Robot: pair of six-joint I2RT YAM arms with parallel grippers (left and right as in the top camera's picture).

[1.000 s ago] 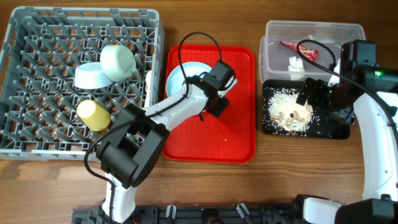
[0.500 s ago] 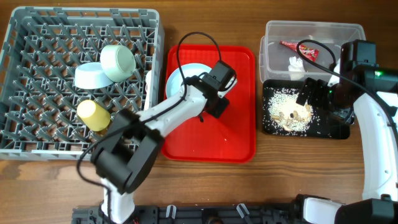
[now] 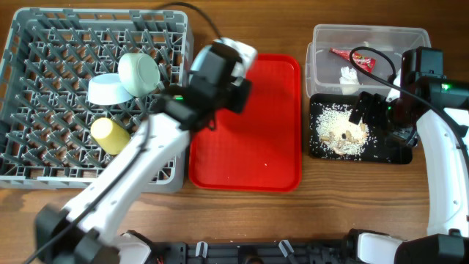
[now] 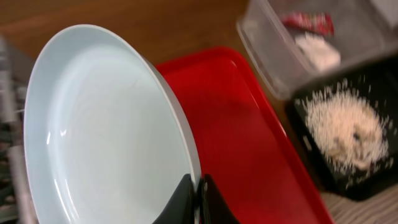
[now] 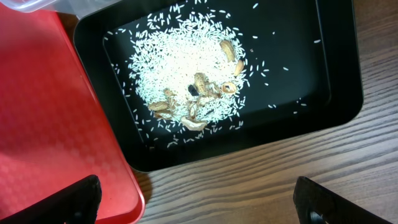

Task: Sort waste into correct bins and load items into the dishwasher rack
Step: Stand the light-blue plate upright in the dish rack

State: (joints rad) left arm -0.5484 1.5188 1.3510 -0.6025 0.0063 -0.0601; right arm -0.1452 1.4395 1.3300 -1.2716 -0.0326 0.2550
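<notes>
My left gripper (image 4: 198,198) is shut on the rim of the round pale-blue plate (image 4: 106,124) and holds it tilted on edge. In the overhead view the left gripper (image 3: 229,66) and plate (image 3: 236,50) are above the red tray's back left corner, beside the grey rack (image 3: 44,158). A mint bowl, a pale-blue bowl and the yellow cup (image 3: 110,135) lie in the rack. The clear tub (image 3: 410,37) holds the red wrapper (image 3: 352,57) and white scrap (image 3: 349,75). Rice lies in the black tray (image 5: 336,74). My right gripper (image 5: 199,208) is open above that tray. Fork and spoon are out of view.
The flat red serving tray (image 3: 249,139) lies between the rack and the bins, with nothing on it but a few specks. The black tray (image 3: 392,155) sits in front of the clear tub at the right. Bare wood table (image 5: 249,180) shows along the front edge.
My left arm has lifted the plate off the red tray and swung it back and left toward the rack, turning it on edge. The right arm has not moved.
</notes>
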